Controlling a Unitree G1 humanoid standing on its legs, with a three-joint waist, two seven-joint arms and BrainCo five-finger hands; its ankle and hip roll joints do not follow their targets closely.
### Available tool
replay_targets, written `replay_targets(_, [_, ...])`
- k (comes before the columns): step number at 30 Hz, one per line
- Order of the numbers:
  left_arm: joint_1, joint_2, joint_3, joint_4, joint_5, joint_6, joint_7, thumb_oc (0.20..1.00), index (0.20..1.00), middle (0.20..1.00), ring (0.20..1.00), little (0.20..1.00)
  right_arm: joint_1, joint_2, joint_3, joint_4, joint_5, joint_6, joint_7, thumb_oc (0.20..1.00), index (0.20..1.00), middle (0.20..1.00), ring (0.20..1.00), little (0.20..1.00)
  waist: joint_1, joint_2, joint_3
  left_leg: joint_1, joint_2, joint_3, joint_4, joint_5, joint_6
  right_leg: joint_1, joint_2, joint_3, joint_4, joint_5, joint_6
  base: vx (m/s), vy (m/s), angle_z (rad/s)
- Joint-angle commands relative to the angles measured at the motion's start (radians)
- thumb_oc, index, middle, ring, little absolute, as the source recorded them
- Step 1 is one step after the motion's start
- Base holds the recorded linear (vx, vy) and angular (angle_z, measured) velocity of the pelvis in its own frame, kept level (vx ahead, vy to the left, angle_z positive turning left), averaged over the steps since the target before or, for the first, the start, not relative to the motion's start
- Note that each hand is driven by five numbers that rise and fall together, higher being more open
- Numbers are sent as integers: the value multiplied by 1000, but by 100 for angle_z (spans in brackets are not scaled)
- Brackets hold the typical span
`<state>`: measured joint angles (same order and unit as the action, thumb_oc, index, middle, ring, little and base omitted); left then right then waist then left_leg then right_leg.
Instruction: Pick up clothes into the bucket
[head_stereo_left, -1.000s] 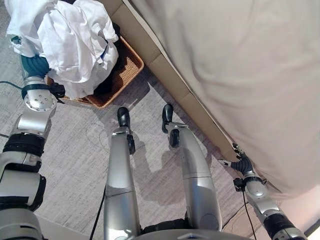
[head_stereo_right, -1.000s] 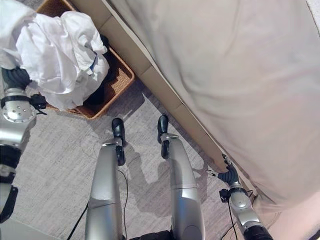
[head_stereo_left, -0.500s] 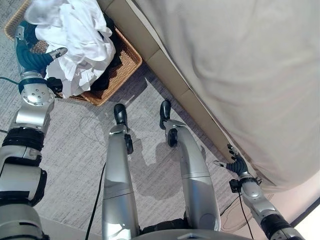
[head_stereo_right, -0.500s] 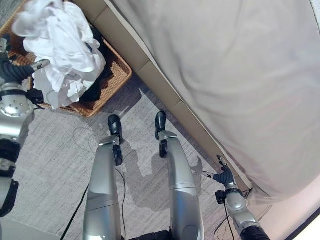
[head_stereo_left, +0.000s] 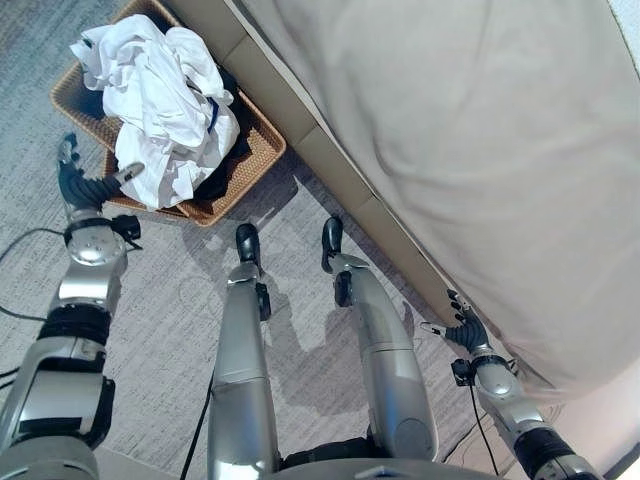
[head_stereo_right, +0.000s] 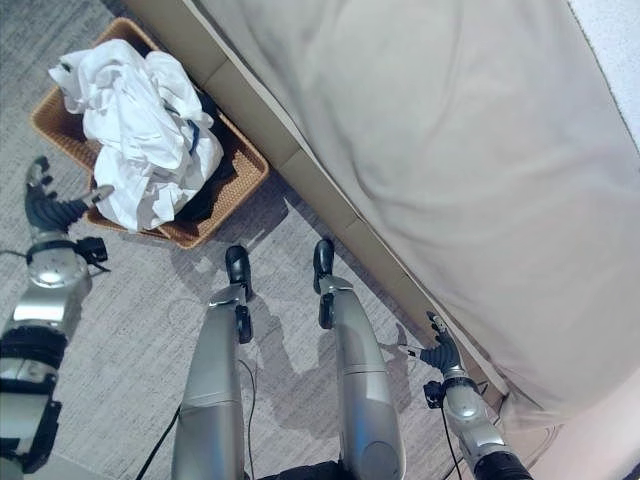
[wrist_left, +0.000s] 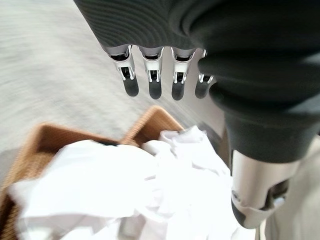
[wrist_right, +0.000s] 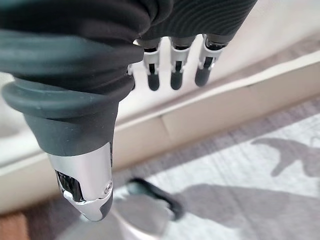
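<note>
A heap of white clothes (head_stereo_left: 160, 110) lies in the brown woven basket (head_stereo_left: 258, 155) at the far left, over a dark garment (head_stereo_left: 229, 140) with a bit of blue. My left hand (head_stereo_left: 78, 183) hangs open just beside the basket's near left rim, apart from the clothes, holding nothing. In the left wrist view its straight fingers (wrist_left: 152, 80) point over the white clothes (wrist_left: 125, 195) and the basket (wrist_left: 40, 145). My right hand (head_stereo_left: 464, 330) is open low on the right, next to the bed's base.
A big bed under a beige cover (head_stereo_left: 470, 140) runs across the right, with its tan base board (head_stereo_left: 340, 180) next to the basket. Grey carpet (head_stereo_left: 160, 300) spreads between the basket and me.
My left hand has let go of the white clothes, which now lie in the basket, and it has drawn back to the near left of the rim. The camera view has shifted.
</note>
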<state>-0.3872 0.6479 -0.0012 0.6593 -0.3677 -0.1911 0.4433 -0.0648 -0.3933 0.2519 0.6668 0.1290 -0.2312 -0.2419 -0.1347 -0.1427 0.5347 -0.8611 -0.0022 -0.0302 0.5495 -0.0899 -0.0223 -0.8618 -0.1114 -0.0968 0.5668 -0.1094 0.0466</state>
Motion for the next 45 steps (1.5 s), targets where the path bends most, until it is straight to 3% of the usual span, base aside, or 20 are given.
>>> replay_targets(1, [10, -13, 22, -35, -54, -86, 4, 1000, 1000, 1000, 1000, 1000, 15, -56, -17, 2, 18, 5, -26, 1000, 1000, 1000, 1000, 1000, 44, 36, -15, 46, -21, -4, -3, -24, 23, 72, -55, -17, -99, 59, 57, 8, -42, 0])
replay_targets(3, [94, -118, 14, -32, -100, -117, -78, 1000, 1000, 1000, 1000, 1000, 0, -50, -38, 29, 37, -3, -12, 1000, 1000, 1000, 1000, 1000, 58, 59, -15, 179, -27, -5, -87, 1, 15, 193, -53, -22, -139, 54, 53, -22, -67, 6])
replay_targets(4, [111, -157, 9, -24, -115, -126, -109, 1000, 1000, 1000, 1000, 1000, -13, -41, -48, 53, 55, -6, -5, 1000, 1000, 1000, 1000, 1000, 58, 68, -15, 216, -28, 2, -136, 49, 15, 229, -56, -32, -172, 85, 44, -48, -39, 8])
replay_targets(9, [220, -262, -30, -33, -124, -139, -226, 1000, 1000, 1000, 1000, 1000, -13, -24, -97, 120, 67, -11, 22, 1000, 1000, 1000, 1000, 1000, 62, 109, -15, 476, -21, -2, -279, 87, -5, 482, -49, -54, -271, 87, 49, 57, -55, 8])
replay_targets(13, [305, -297, -33, -27, -115, -130, -289, 1000, 1000, 1000, 1000, 1000, 16, -8, -127, 169, 82, -4, 53, 1000, 1000, 1000, 1000, 1000, 66, 133, -104, 600, -15, -1, -357, 105, -16, 605, -34, -62, -334, 86, 52, 130, -79, 4])
replay_targets(19, [358, -350, -38, 99, -19, -101, -327, 1000, 1000, 1000, 1000, 1000, 55, 45, -122, 249, 135, 17, 145, 1000, 1000, 1000, 1000, 1000, 76, 139, -231, 745, 7, 16, -419, 107, -38, 765, 4, -75, -437, 80, 48, 103, -75, -1])
replay_targets(26, [393, -417, -44, 244, 36, -87, -342, 1000, 1000, 1000, 1000, 1000, 86, 92, -111, 297, 164, 21, 193, 1000, 1000, 1000, 1000, 1000, 86, 120, -329, 853, 29, 33, -446, 93, -47, 900, 25, -83, -515, 75, 42, 95, -54, 1])
replay_targets(29, [421, -447, -90, 300, 101, -73, -376, 1000, 1000, 1000, 1000, 1000, 108, 113, -108, 311, 195, 14, 225, 1000, 1000, 1000, 1000, 1000, 85, 114, -368, 903, 31, 40, -453, 78, -44, 953, 30, -80, -528, 66, 38, 88, -26, -1])
replay_targets(38, [455, -486, -127, 431, 174, -38, -401, 1000, 1000, 1000, 1000, 1000, 121, 153, -78, 366, 183, 22, 233, 1000, 1000, 1000, 1000, 1000, 82, 115, -412, 967, 31, 47, -521, 74, -34, 998, 32, -83, -560, 70, 42, 41, 2, 0])
replay_targets(45, [460, -474, -173, 407, 240, -37, -416, 1000, 1000, 1000, 1000, 1000, 114, 153, -40, 368, 135, 29, 243, 1000, 1000, 1000, 1000, 1000, 89, 120, -411, 972, 26, 47, -519, 68, -30, 1016, 28, -85, -574, 74, 48, 7, 2, 0])
